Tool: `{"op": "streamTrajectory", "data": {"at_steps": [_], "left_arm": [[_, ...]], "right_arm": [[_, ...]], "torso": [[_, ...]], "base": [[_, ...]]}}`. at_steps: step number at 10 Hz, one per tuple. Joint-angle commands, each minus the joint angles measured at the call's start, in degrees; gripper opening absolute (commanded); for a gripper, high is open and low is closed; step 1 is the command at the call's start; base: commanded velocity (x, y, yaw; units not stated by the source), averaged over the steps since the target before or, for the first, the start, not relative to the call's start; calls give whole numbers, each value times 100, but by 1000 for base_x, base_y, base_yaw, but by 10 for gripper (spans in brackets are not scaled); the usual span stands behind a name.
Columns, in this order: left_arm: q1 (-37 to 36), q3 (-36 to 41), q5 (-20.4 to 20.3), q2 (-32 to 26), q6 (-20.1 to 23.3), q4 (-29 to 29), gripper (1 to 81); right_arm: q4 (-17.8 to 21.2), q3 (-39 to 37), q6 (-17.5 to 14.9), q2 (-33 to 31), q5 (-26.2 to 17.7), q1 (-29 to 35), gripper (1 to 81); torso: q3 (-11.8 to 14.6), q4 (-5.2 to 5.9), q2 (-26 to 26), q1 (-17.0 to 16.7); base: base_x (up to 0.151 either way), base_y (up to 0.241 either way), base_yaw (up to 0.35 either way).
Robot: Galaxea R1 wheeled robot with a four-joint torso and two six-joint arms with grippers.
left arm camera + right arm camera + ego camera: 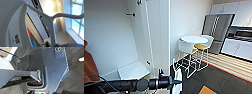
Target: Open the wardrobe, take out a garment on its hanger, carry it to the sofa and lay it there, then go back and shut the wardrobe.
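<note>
The left pincer (177, 82) reaches in low across the head view, its dark arm (129, 85) coming from the left; whether it pinches anything I cannot tell. Just past its tip hangs a bit of white cloth, the garment (178, 79). In the left wrist view the thin white hanger (50, 18) crosses close to the camera, with the garment's white fabric (11, 25) beside it.

Behind the arm stands the wardrobe (114, 37), open, its white door (147, 32) swung out and its inside floor bare. A rust-orange garment (89, 65) hangs at the wardrobe's left edge.

Beyond, a round white table (194, 39) with white chairs (185, 47) stands near a steel refrigerator (216, 27).
</note>
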Motion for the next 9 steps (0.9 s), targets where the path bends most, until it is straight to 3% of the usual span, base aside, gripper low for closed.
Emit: {"op": "streamTrajectory", "data": {"at_steps": [1,9], "left_arm": [[-863,243,35,-18,27,157,10],[-863,243,114,-1,36,183,10]], "right_arm": [[48,256,15,-246,-342,114,811],[40,221,6,-176,-351,88,811]], "torso": [[0,0,0,0],[0,0,0,-1]], "base": [[0,0,-337],[0,0,-338]]}}
